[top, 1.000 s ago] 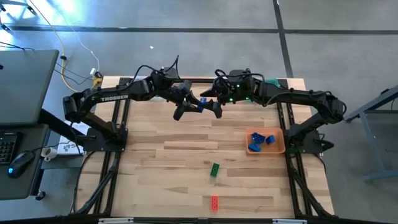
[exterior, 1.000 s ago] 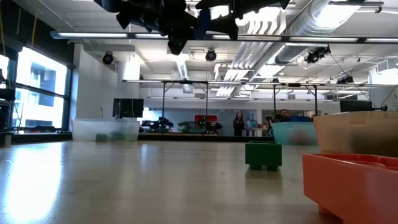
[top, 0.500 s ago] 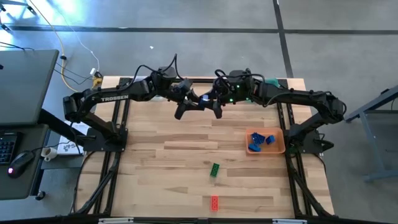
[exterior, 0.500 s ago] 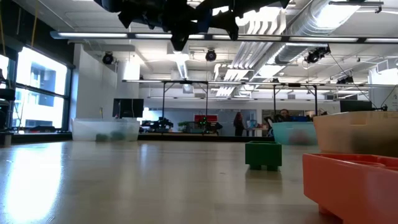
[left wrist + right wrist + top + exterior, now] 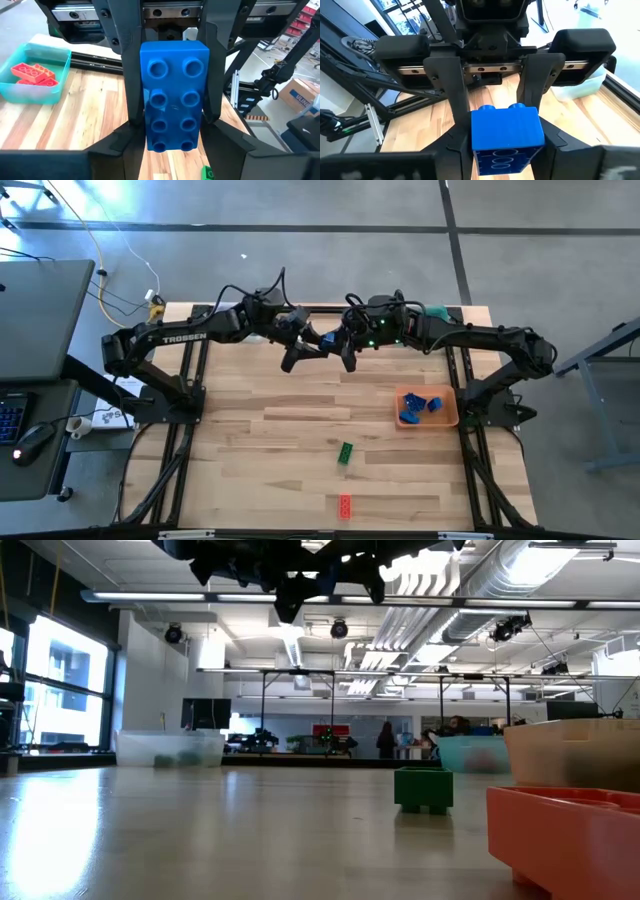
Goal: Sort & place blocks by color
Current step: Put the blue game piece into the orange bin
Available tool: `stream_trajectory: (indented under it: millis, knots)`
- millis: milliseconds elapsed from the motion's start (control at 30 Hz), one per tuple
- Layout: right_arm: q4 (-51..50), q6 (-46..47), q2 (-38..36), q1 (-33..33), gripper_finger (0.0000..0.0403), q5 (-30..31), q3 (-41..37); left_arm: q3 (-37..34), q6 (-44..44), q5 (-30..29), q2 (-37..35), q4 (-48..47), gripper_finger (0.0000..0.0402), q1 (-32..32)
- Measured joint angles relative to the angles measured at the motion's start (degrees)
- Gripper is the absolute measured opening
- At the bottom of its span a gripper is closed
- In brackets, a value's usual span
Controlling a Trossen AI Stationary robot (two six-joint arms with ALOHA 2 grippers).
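Observation:
High above the far middle of the table my two grippers face each other around one blue brick (image 5: 326, 341). My right gripper (image 5: 336, 344) comes from the right and is shut on it. My left gripper (image 5: 312, 343) comes from the left. It is open, and its fingers stand on either side of the brick's (image 5: 174, 95) lower end. The brick's studded face is turned toward the left arm. A green brick (image 5: 345, 452) and a red brick (image 5: 345, 505) lie flat on the table nearer the front edge. My right gripper pinches the blue brick's two long sides (image 5: 146, 90) between its two fingers (image 5: 132, 75). The fingers come about level from the table's right side. The brick (image 5: 506, 131) is lifted well clear of the table, its hollow underside toward the right arm.
An orange tray (image 5: 450, 418) with several blue bricks stands at the right. A teal tray (image 5: 50, 92) holding red bricks sits at the far right corner. Bare wood lies below both arms.
Both arms have stayed in place. My right gripper's fingers have closed in on the blue brick and taken hold of it. My left gripper's fingers have parted and let go of it. The brick has moved a little.

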Motion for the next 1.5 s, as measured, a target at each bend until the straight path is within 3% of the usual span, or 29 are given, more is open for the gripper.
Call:
stream_trajectory:
  millis: [367, 733, 1500]
  knots:
    - [-5.3, 2.4, 0.1, 0.2, 0.0115, 1.8, 0.0, 0.0, 0.5, -1.7, 0.1, -3.8, 0.021, 0.0]
    - [-21.6, 8.2, 0.2, 1.3, 0.0115, 3.6, -0.2, 0.0, 2.7, -14.4, 0.0, -12.2, 0.0251, -0.2]
    - [-56.5, 23.9, 0.1, 14.2, 0.0115, 18.0, -0.1, 0.0, 5.1, -14.8, 0.0, -15.1, 0.0248, -0.2]
